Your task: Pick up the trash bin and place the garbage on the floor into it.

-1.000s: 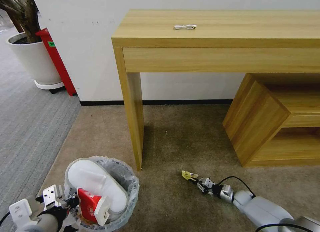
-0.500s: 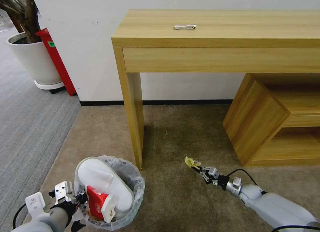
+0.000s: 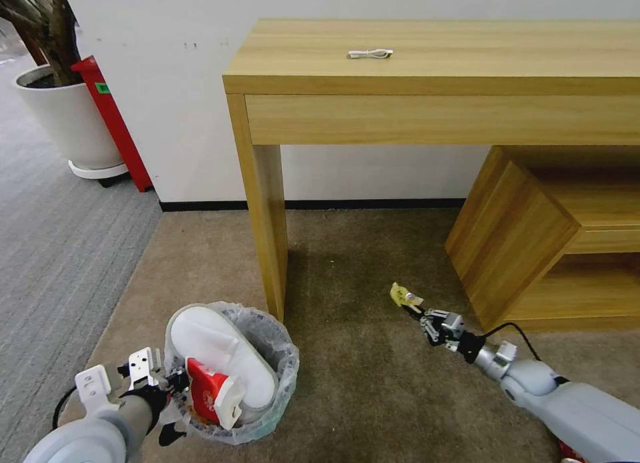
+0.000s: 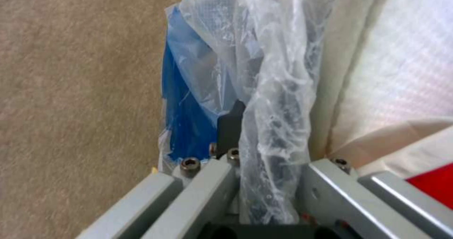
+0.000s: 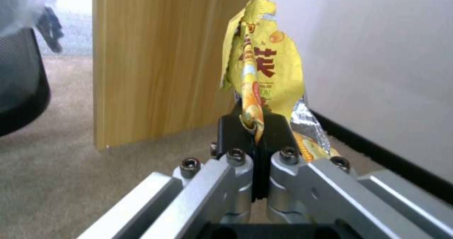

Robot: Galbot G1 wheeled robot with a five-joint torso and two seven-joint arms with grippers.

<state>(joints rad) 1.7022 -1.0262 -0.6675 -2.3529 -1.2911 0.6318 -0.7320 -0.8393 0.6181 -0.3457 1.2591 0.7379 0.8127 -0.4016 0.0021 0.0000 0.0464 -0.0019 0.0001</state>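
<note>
Here, one trash bin (image 3: 267, 376) in left hand (image 3: 175, 383), one yellow wrapper (image 3: 402, 294) in right hand (image 3: 427, 314).

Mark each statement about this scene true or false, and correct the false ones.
1. The right gripper is shut on a yellow wrapper. True.
2. The left gripper grips the bin by its rim. True.
3. The bin is empty. False: a white slipper and a red-white carton sit in it.
4. A white cable lies on the carpet. False: it lies on the desk.
5. The wrapper is inside the bin. False: it is held off to the bin's right.
</note>
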